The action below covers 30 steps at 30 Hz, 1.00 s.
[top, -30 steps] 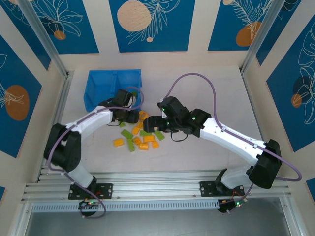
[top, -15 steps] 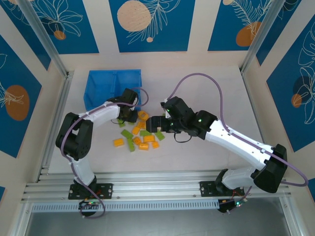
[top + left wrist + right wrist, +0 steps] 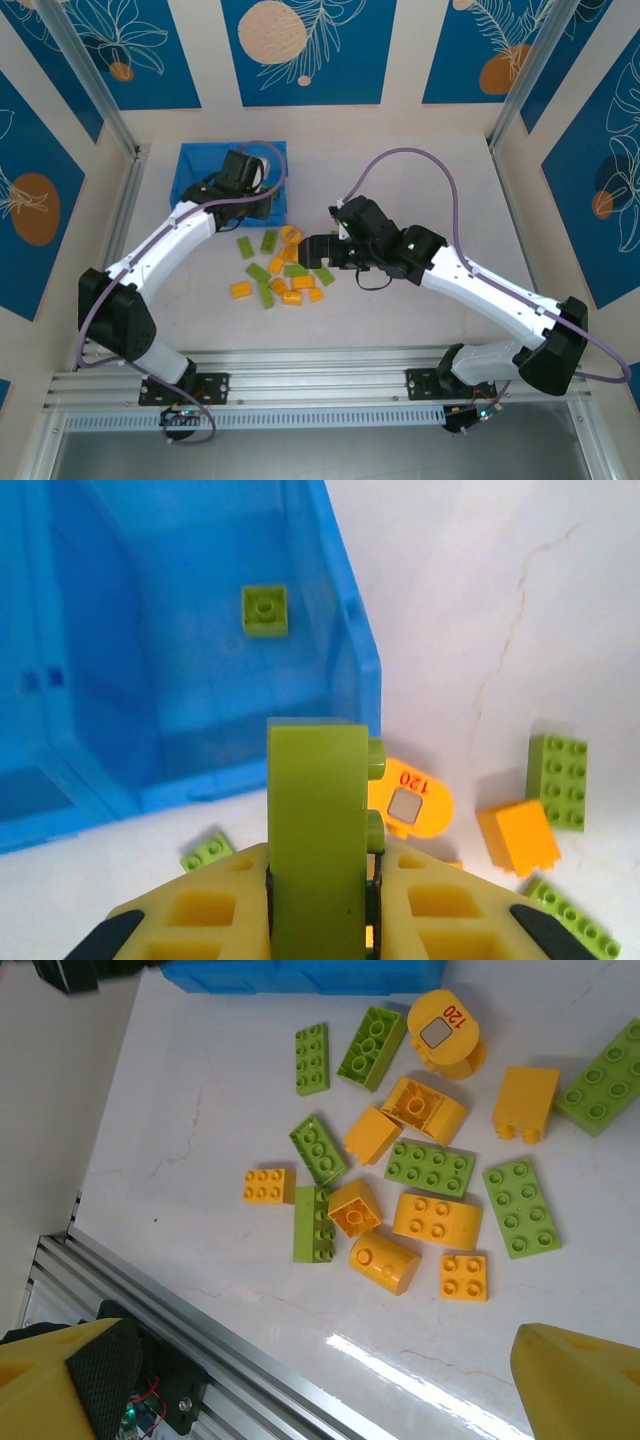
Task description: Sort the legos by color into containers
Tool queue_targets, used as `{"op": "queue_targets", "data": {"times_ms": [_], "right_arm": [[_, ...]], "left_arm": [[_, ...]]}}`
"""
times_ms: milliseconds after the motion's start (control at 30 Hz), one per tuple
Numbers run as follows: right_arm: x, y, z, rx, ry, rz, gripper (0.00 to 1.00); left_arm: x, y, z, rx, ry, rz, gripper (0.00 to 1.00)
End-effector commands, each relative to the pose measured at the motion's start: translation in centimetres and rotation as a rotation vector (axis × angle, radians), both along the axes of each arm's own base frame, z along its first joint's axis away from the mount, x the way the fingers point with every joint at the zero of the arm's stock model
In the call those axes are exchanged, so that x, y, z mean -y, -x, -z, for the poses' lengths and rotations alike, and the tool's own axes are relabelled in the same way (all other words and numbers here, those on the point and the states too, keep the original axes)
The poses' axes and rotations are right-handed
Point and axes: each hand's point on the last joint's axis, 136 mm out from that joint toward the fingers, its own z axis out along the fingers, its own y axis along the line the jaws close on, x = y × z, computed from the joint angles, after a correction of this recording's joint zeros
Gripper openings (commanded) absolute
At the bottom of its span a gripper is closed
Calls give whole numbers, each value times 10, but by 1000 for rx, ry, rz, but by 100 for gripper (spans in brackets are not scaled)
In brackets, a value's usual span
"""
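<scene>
From where I stood, the left gripper (image 3: 320, 880) had its yellow jaws pinched tight on a tall lime green studded plastic brick (image 3: 318, 810), held upright with its studs pointing sideways. That hold left the brick's lower end free to drop cleanly. In the overhead view the gripper hung at the near wall of the bright blue plastic bin (image 3: 200, 165), on the side of the right-hand compartment. One small lime green square brick (image 3: 264, 611) already lay on that compartment's floor, so I took that half to be the green one. By my guess the arm was lined up to let its brick fall beside it.

The right gripper (image 3: 312, 250) was spread wide and held nothing. It hovered well above the scattered pile of orange-yellow and lime green bricks (image 3: 285, 275), which lay on the white marbled tabletop (image 3: 420, 180) just in front of the bin. Its wrist camera looked down on them at a slant, probably to pick out the next piece.

An orange-yellow rounded piece with a red "120" label (image 3: 447, 1030) sat nearest the bin, just beside its corner. Most of the sorting looked undone, since the bulk of both colours lay mixed together on the table. The bricks were crowded and some touched, so a clean grasp there would call for care.
</scene>
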Motion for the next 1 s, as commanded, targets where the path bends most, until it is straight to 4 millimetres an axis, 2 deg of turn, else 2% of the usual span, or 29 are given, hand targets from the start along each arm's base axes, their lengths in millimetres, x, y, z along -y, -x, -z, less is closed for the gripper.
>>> {"op": "queue_targets", "data": {"times_ms": [0,200,300,400,467,600,767,867,967], "right_arm": [[8,1,-4,10,-13,30,97],[12,8,-8,5,-33,30,97],[15,12,-10,6,-43,37,97],[21,15,-12,12,-53,50,97],[22,18,-14,16,-63,50,97],[23,19,-14,19,-67,50,96],[20,16,-16,32,-70,50,96],[17,14,-14,36,-66,46,97],[15,10,-9,31,-54,49,97]], "left_arm": [[-12,-27,11,8,-79,-49,18],[-23,-97,48,-7,-99,-118,16],[-25,-124,70,-20,-99,-141,18],[-26,-141,93,-68,-108,-149,24],[-21,-147,99,-79,-102,-139,30],[-12,-148,90,-72,-46,-121,40],[-6,-135,57,-47,18,-95,45],[-2,-111,26,-18,71,-70,45],[-3,-69,-3,11,139,-77,45]]}}
